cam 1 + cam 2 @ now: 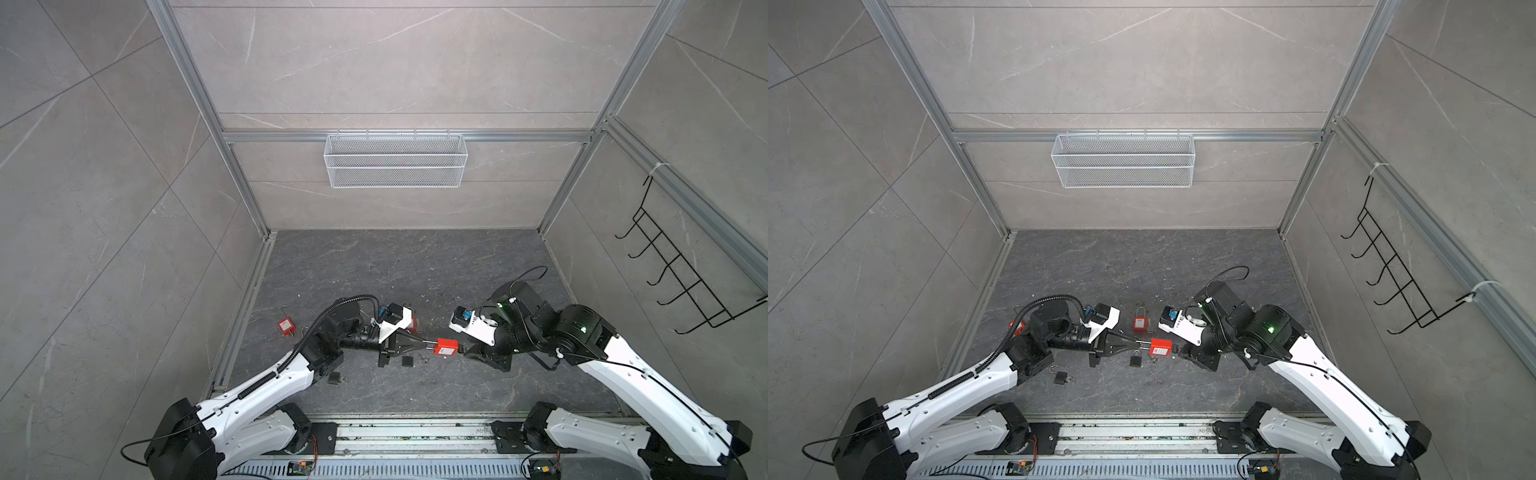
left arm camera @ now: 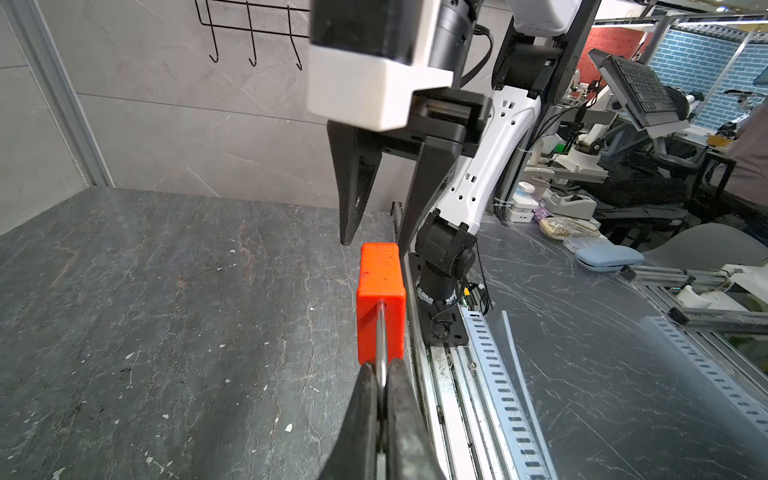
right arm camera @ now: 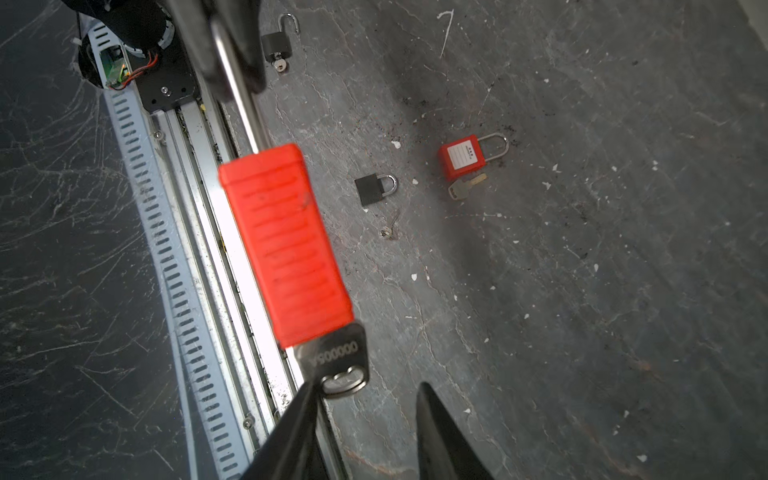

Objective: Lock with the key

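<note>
Red padlock [image 3: 286,245] held by its shackle [image 3: 241,91], pinched in left end effector [image 2: 382,370]; right end effector [image 3: 365,386] spread about the inserted key [image 3: 338,353]. Advise centring on key head before closing, turning.

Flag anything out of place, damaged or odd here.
White chips and dark grit litter the table; a small key lies loose beside the shut black padlock, not in it. No damage shows.

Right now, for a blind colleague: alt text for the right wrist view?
A red padlock, its shackle clamped by the left gripper, has a key in its base; the right gripper is at the key, jaws open. Three more padlocks lie on the table.
</note>
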Robot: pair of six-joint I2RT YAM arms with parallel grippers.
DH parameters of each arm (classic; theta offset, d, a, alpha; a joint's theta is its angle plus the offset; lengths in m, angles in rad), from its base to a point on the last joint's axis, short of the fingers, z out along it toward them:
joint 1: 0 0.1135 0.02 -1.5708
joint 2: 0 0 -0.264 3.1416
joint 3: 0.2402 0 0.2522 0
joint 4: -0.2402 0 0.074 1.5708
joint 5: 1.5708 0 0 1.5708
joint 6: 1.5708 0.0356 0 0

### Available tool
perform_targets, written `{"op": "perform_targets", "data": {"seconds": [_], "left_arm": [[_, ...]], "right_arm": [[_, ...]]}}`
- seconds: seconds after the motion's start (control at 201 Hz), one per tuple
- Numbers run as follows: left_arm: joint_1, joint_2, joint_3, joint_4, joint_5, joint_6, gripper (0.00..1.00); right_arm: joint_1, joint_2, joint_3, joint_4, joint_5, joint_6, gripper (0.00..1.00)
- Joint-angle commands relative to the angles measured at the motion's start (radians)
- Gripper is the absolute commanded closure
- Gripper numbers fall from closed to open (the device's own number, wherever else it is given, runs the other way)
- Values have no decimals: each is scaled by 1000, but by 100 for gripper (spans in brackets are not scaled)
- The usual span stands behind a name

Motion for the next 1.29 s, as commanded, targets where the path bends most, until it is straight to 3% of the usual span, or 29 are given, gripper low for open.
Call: {"op": "perform_targets", "data": {"seconds": [0.0,0.154,0.324,0.553,0.657,0.747,0.822,0.966,1.285], "left_arm": [[-9,-16,39,20,30,30,100],[-21,-19,29,19,28,25,100],[-30,-18,24,33,11,19,100],[-30,-10,24,42,-4,14,100],[-30,-6,21,62,-15,5,100],[-30,-5,22,64,-19,4,100],[-30,-6,25,52,-19,8,100],[-30,-6,38,3,-11,28,100],[-41,4,60,-73,-6,64,100]], "right_arm": [[-33,13,8,-3,-107,-18,61],[-34,65,6,-38,-204,-107,65],[-35,68,-35,1,-229,-156,67],[-35,18,-98,95,-175,-206,77],[-35,-19,-141,165,-101,-212,75],[-35,-59,-164,187,-65,-229,59],[-35,-77,-160,146,-72,-253,53],[-35,-81,-120,55,-82,-261,57],[-35,-25,-105,63,-133,-296,67]]}}
